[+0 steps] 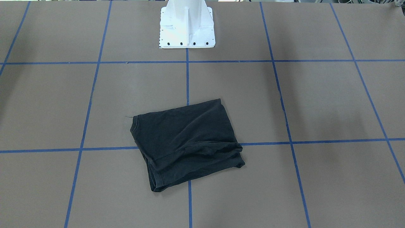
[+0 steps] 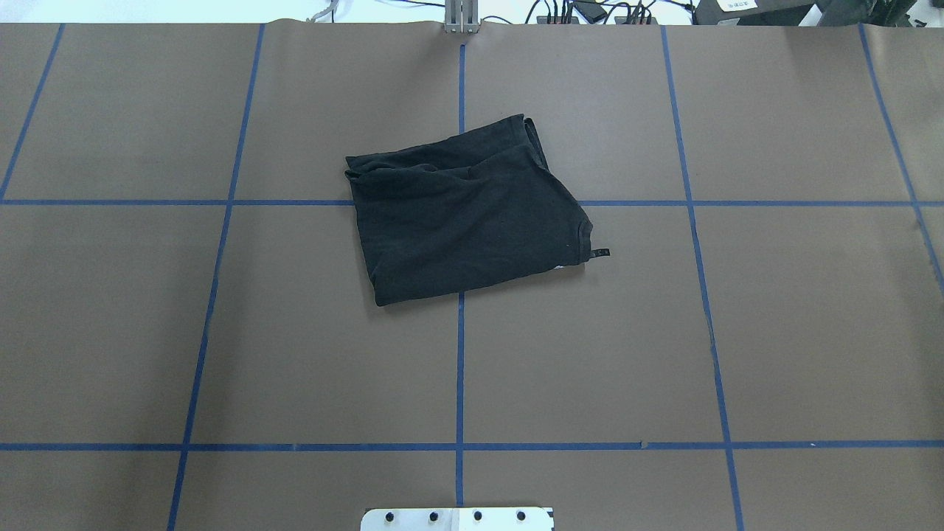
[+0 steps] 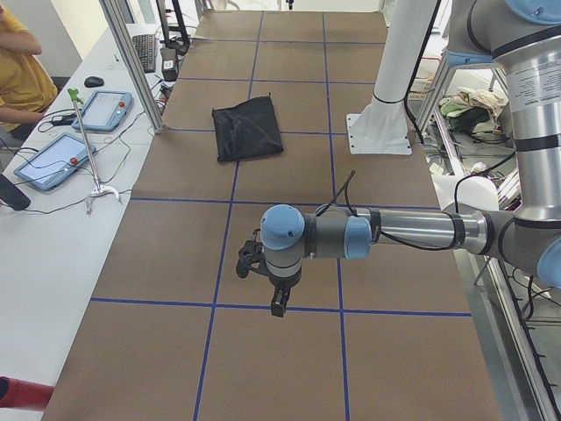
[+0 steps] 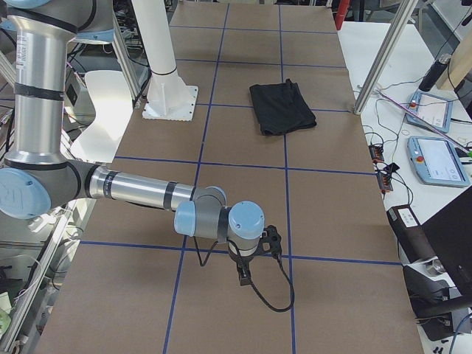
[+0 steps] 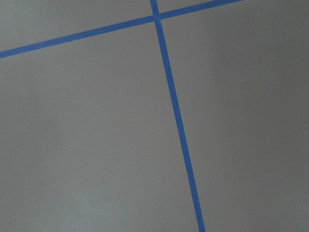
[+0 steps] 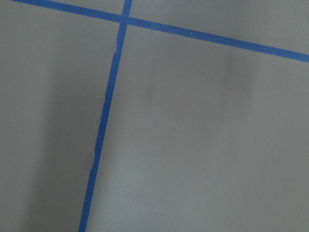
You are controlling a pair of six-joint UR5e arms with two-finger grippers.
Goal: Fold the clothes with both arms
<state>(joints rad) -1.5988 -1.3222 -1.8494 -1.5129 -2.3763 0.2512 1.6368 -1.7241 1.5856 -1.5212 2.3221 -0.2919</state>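
Note:
The black T-shirt [image 1: 186, 142] lies folded into a rough rectangle near the middle of the brown table [image 2: 796, 332], plain black side up, with a small tag sticking out at one corner. It also shows in both side views [image 3: 248, 130] [image 4: 280, 107]. The left arm's gripper [image 3: 276, 307] hangs over the table's left end, far from the shirt. At the opposite end the right arm's gripper [image 4: 244, 276] hangs just as far from it. Whether either is open or shut I cannot tell. Both wrist views show only bare table and blue tape lines.
The white pedestal base [image 1: 186, 28] stands at the robot's side of the table. Blue tape lines [image 2: 460, 369] grid the surface. A side bench holds tablets [image 3: 101, 110] and cables, and a person's arm [image 3: 17, 53] rests there. Metal frame posts [image 4: 380, 55] stand at the far edge.

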